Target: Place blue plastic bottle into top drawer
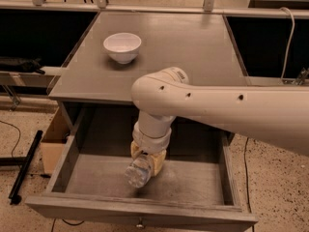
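My arm, a thick white tube with small dark holes along it, enters from the right edge and runs left across the open front of the table. At a rounded elbow above the drawer it bends and drops straight down through a short white wrist. My two-finger gripper [146,165] hangs at the end of that wrist, inside the wide shallow grey wooden top drawer [145,208], left of the drawer's middle and nearer its front wall than its back.

The tan fingers [160,159] point downward and are closed to a narrow gap around the small clear plastic bottle [136,173], one on each side of it. The bottle lies tilted in my grasp, its rounded end aimed down and toward the drawer front. Whether it touches the drawer floor I cannot tell.

The drawer is pulled well out, with a small round metal knob [140,224] on its front. Above it, the flat grey table [193,47] carries a round white bowl [122,46] near its left rear. A brown cardboard box [51,140] stands on the floor just left of the drawer.
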Controlling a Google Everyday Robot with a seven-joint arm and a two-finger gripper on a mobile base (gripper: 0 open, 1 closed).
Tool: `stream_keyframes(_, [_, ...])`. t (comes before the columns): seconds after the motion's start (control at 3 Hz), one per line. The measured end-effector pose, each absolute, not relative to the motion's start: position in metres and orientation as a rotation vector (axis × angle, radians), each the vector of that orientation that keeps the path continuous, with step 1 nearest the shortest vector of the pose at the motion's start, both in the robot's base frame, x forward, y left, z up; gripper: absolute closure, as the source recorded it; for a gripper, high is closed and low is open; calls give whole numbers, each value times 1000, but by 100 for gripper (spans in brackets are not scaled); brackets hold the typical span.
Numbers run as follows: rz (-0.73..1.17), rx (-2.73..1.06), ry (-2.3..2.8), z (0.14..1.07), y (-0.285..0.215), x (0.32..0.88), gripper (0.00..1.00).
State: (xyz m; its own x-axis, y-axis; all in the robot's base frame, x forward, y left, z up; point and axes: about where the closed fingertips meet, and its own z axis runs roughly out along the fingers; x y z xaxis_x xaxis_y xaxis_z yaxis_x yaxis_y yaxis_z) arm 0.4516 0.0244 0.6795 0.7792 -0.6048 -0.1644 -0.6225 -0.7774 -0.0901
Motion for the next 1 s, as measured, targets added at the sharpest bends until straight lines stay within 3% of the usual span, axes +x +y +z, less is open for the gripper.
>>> stream_keyframes(0.67, [63, -2772, 997, 680, 26, 455, 100])
stream_keyframes(1.0, [87, -2791, 998, 662, 39, 460, 100])
